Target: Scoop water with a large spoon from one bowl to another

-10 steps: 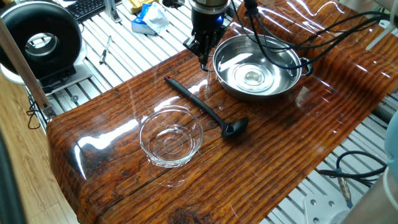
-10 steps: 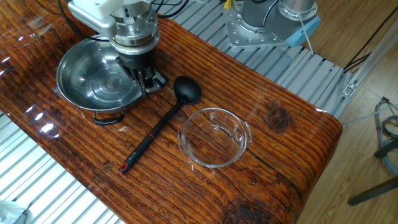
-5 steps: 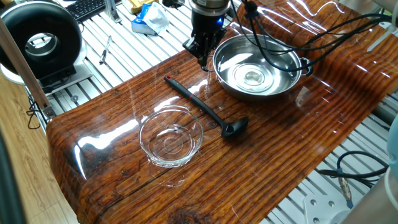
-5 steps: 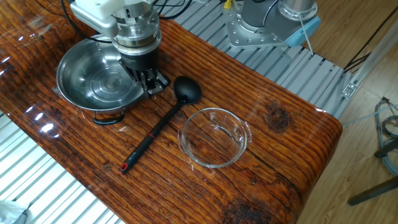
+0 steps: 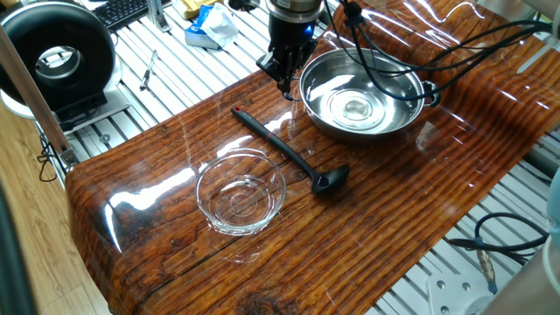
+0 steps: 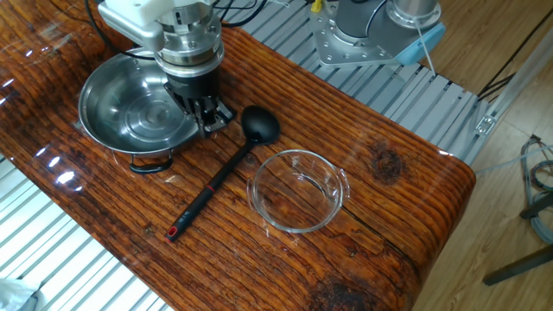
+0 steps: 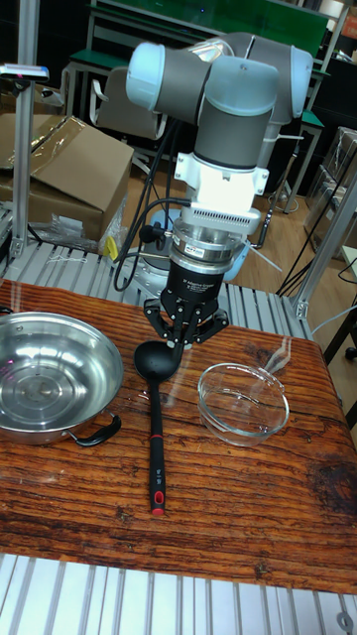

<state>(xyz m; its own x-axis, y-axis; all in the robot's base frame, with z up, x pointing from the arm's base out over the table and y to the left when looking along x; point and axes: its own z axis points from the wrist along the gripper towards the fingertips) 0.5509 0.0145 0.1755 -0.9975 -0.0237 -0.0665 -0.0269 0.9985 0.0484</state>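
The black large spoon lies flat on the wooden table, its scoop beside the steel bowl and its handle end toward the table edge. The wide steel bowl has a shiny pool of water at its bottom. The clear glass bowl stands apart from the ladle and looks empty. My gripper hangs well above the table between the steel bowl and the scoop. Its fingertips look pressed together, with nothing between them.
Black cables trail over the far side of the steel bowl. Beyond the table's edge lie a round black device, a blue and white cloth and a keyboard. The arm's base stands behind the table.
My gripper has crept a little toward the ladle's scoop. The ladle and both bowls have not moved.
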